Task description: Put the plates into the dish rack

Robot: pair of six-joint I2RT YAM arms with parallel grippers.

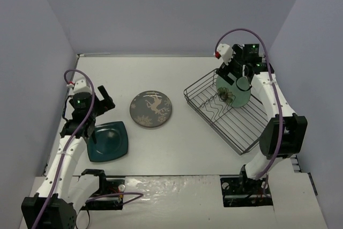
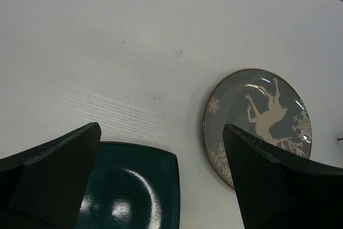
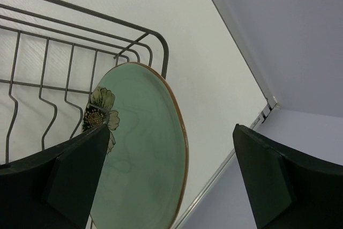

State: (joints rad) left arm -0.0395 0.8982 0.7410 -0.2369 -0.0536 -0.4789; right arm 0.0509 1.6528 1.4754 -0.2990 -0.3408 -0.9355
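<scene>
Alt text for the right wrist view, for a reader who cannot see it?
A mint-green plate with a brown flower stands tilted in a corner of the black wire dish rack, framed by the open fingers of the right gripper.

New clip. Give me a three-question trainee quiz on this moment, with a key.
1. True or false: the mint-green plate sits in the dish rack.
2. Fill in: the deer plate lies flat on the ___.
3. Which plate is nearest the left pincer? A) deer plate B) square teal plate C) mint-green plate
Key: 1 true; 2 table; 3 B.
</scene>
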